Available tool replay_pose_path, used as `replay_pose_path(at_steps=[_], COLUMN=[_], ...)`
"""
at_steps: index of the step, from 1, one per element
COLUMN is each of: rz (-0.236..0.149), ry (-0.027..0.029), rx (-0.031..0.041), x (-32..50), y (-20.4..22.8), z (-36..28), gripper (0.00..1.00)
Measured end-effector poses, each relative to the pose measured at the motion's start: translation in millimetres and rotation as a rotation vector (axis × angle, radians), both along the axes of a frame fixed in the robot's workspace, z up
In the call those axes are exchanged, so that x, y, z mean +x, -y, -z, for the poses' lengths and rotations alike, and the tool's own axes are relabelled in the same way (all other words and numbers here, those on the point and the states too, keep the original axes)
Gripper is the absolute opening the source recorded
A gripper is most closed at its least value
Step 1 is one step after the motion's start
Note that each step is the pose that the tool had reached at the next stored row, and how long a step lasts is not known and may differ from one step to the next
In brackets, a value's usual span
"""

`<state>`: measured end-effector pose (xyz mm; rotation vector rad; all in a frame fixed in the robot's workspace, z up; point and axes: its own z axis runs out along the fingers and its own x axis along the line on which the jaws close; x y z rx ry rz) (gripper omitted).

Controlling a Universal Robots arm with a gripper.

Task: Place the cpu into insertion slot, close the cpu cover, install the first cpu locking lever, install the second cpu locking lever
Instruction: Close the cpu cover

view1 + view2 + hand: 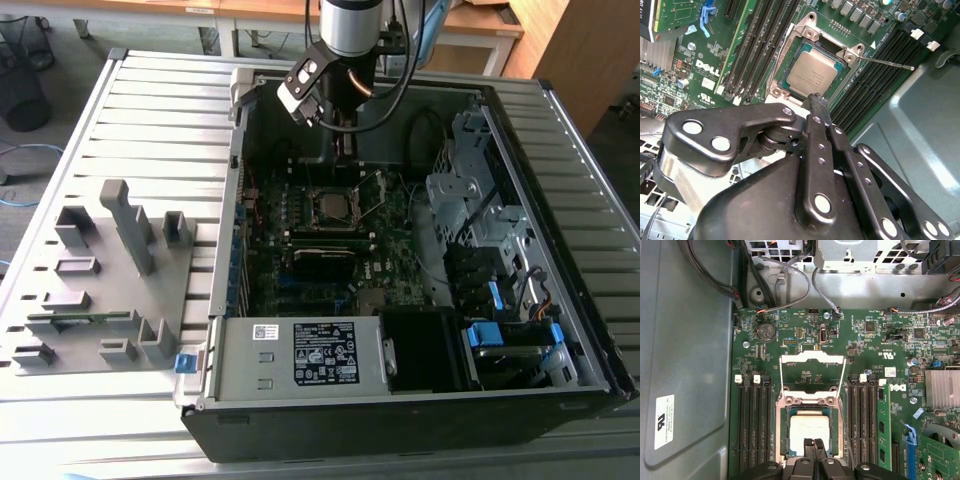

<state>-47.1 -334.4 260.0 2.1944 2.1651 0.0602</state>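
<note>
Resting flat in the dark, square insertion slot (785,432), the dull silver cpu (807,425) bears faint print. The black metal claw (814,444), tips pressed together, hovers at its edge. The thin steel cpu cover (812,358) stands flipped open.

Printed matter: a dark label (323,353) with pale print and symbols is borne by the power supply (250,378). A white sticker (664,421) with dark marks is fixed to the case wall (690,340). White lettering is carried by the motherboard (690,56). Faint engraving is seen on the cpu (811,75).
</note>
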Motion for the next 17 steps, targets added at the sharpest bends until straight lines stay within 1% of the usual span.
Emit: replay_pose_path(at_steps=[8,17], rz=[0.000,0.000], ry=[-0.0001,0.0000], rx=[-0.0001,-0.0001], x=[0.1,5.4], y=[0.1,0.1], z=[-0.7,-0.7], gripper=[0.10,0.10])
